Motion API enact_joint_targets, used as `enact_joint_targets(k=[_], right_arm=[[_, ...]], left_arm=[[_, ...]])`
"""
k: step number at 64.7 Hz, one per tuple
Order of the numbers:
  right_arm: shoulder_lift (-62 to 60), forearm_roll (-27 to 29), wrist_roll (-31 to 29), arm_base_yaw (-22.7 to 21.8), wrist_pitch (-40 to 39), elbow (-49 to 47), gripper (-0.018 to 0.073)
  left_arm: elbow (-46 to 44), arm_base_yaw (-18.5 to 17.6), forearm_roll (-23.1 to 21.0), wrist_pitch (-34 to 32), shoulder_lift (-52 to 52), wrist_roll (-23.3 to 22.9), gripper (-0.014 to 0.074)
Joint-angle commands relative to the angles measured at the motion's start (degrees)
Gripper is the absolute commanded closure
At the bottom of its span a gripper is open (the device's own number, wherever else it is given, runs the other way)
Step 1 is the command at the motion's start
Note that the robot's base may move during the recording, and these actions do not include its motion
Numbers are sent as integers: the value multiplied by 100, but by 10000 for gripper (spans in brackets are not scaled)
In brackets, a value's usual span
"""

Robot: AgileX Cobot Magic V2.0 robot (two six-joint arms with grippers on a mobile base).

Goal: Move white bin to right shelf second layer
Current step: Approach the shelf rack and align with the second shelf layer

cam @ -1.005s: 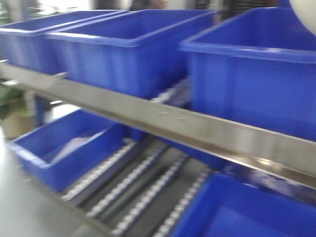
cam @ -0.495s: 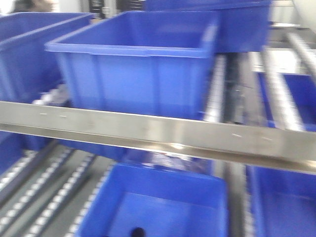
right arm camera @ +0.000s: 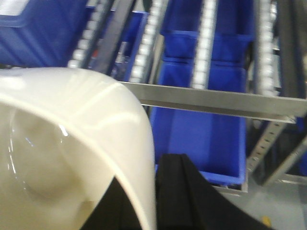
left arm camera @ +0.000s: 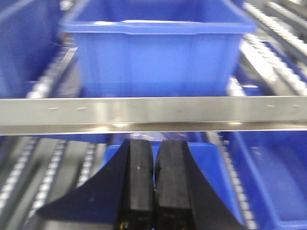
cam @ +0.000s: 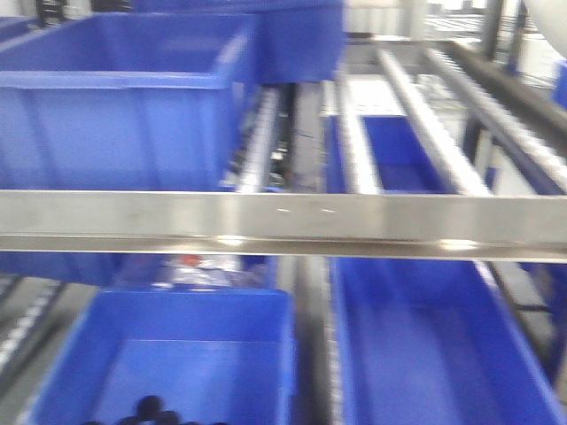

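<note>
The white bin [right arm camera: 72,124], glossy cream, fills the left of the right wrist view; a sliver of it shows at the top right corner of the front view [cam: 551,13]. My right gripper [right arm camera: 151,184] is shut on the bin's wall, one finger inside and one finger [right arm camera: 180,191] outside. It holds the bin in the air in front of the rack. The sloped level of white roller tracks [cam: 416,106] with its steel front rail [cam: 283,221] lies ahead; the rail [right arm camera: 216,100] also shows past the bin. My left gripper [left arm camera: 154,146] is shut and empty, below the rail [left arm camera: 153,110].
A blue crate [cam: 115,115] sits on the roller level at left, also in the left wrist view [left arm camera: 153,48]. Two more blue crates [cam: 177,354] [cam: 425,345] sit on the level below. A perforated steel upright [right arm camera: 268,143] stands at the rack's right end.
The front view has swung to the right along the rack: the blue crates have slid left in the picture and open roller tracks now show at the right.
</note>
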Motion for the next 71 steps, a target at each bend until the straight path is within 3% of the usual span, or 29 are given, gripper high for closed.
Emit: enact_joint_targets(k=[1,71], right_arm=[[6,-26,5,-34,-541,-173,501],[6,-26,5,-34,-518,-173,501]], left_arm=[[156,-38,0,-514,-83,-42,512],[156,-38,0,-514,-83,-42,512]])
